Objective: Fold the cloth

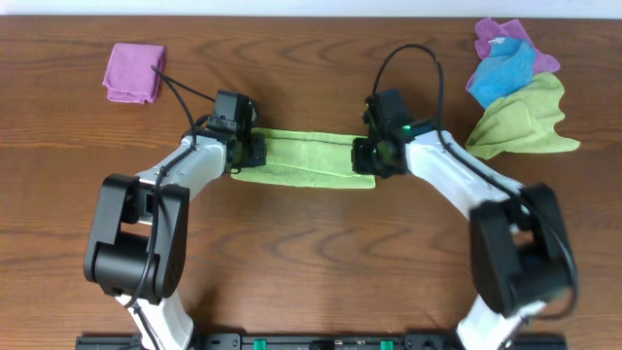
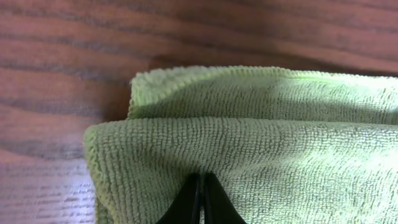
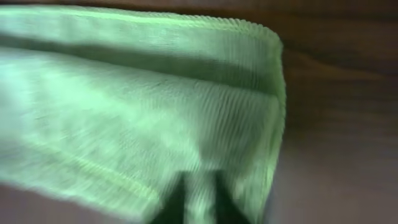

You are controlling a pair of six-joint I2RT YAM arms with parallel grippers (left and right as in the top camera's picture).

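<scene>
The bright lime-green microfibre cloth [image 1: 306, 158] lies as a folded strip mid-way across the wooden table [image 1: 321, 253]. It is soft, light and limp (best pinched at the corners). The left gripper [image 2: 200, 194] is clenched at its left end; the right gripper [image 3: 196, 194] has its jaws parted, released.

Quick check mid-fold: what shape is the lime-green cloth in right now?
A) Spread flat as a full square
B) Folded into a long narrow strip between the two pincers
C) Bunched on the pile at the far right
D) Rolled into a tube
B: the overhead view shows the cloth as a narrow band on the table, with the left pincer at one end and the right pincer at the other. Both wrist views show stacked layers.
</scene>
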